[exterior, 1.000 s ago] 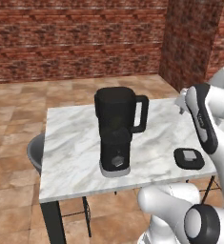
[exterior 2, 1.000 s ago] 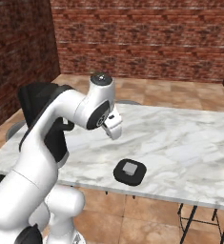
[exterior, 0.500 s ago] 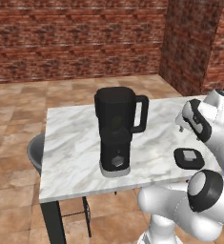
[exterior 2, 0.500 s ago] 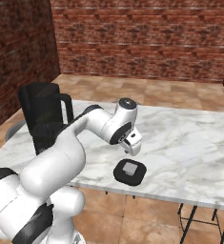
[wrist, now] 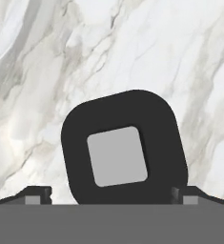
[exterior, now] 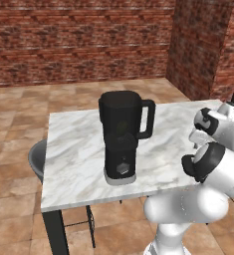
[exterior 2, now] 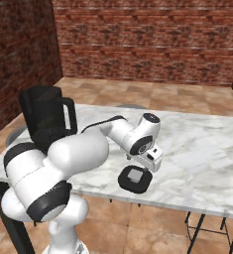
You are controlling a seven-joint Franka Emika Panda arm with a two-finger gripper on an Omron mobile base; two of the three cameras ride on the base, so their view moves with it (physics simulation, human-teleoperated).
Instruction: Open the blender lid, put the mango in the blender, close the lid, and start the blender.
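Note:
The black blender (exterior: 122, 134) stands on the marble table (exterior: 73, 164) with its jar top uncovered; it also shows at the left of the right base view (exterior 2: 46, 119). Through the dark jar wall a faint yellow-green smudge (exterior: 121, 127) shows, which may be the mango. The blender lid (exterior 2: 134, 178), black with a grey square cap, lies flat near the table's front edge. My gripper (exterior 2: 141, 171) hangs just above it, open. In the hand view the lid (wrist: 125, 152) lies between the two spread fingertips of the gripper (wrist: 111, 196), with nothing gripped.
A grey round chair seat (exterior: 36, 159) sits at the table's left end. A dark stool frame (exterior 2: 197, 230) stands under the table's front right. The lid lies close to the front edge (exterior 2: 152, 201). Brick walls enclose the room.
The arm has come down low above the lid near the front edge. The gripper stayed open. The lid has not moved.

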